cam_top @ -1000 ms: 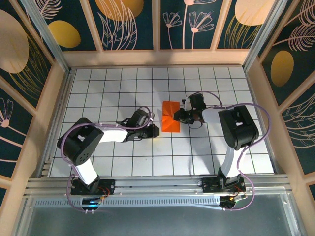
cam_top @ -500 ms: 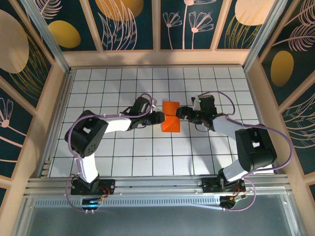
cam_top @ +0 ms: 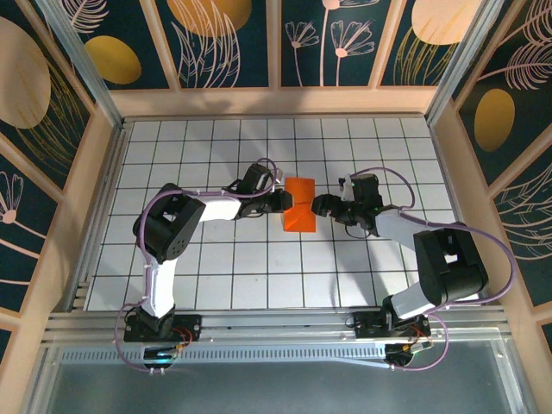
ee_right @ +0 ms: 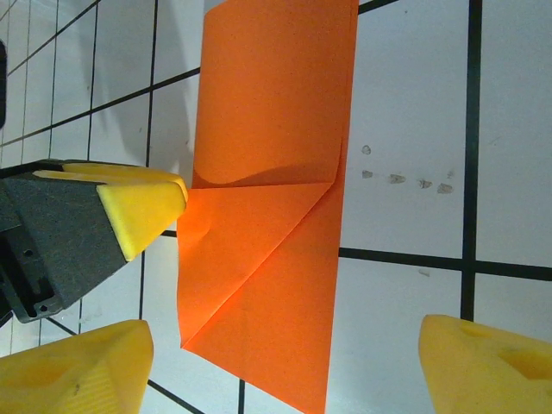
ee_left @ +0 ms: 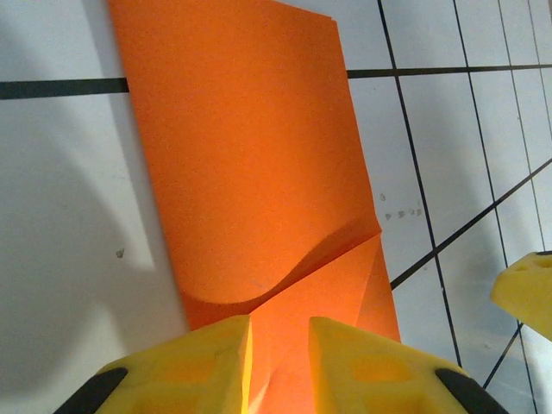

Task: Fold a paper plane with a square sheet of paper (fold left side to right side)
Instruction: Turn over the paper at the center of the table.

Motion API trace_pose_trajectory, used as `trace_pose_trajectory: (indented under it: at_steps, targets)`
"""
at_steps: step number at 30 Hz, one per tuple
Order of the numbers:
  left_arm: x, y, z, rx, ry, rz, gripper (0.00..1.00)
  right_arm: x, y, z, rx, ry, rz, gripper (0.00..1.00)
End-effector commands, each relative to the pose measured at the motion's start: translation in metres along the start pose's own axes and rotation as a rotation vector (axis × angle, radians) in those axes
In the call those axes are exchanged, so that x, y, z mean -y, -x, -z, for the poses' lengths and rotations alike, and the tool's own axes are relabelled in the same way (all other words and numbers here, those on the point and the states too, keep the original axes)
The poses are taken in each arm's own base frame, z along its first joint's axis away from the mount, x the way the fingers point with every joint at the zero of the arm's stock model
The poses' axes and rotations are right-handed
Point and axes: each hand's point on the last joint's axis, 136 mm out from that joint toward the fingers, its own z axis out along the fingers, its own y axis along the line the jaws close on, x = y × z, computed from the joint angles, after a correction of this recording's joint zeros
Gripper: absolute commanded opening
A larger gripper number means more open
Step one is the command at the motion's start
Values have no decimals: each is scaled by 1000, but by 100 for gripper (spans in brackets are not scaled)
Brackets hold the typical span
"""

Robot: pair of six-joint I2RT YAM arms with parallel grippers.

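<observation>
Where creased, the orange paper sheet is flanked by the part-open left end effector | right end effector held open alongside.

Eyes on the white counter with its dark grid lines. Lying flat on it, just toward 2 o'clock of centre, is the folded bright orange sheet of paper. Its long side runs 12 to 6, with one crease straight across the middle and another slanting below. A few small dark specks dot the tile at the paper's 3 o'clock in the right wrist view.
</observation>
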Motion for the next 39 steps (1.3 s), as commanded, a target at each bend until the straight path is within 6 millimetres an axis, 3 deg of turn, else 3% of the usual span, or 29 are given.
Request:
trace_pose_trajectory:
  at_steps: [1, 11, 16, 22, 27, 33, 39]
  targets:
    - [-7, 1, 3, 2, 31, -11, 30, -9, 8, 2, 14, 38, 35, 80]
    - [-11, 11, 14, 63, 80, -24, 39, -8, 5, -4, -1, 48, 26, 79]
    - [-15, 5, 11, 52, 80, -7, 40, -7, 1, -7, -17, 53, 24, 78]
    - [-6, -5, 4, 11, -3, -5, 30, -8, 2, -9, -20, 57, 23, 77]
    - [-2, -5, 5, 13, -26, -12, 16, -9, 0, -10, -28, 68, 20, 77]
    - [17, 4, 25, 84, -90, -26, 1, -18, -3, -16, -48, 129, -7, 76]
    - [27, 2, 51, 165, -156, 7, 0, -36, 1, -23, -41, 208, -23, 75]
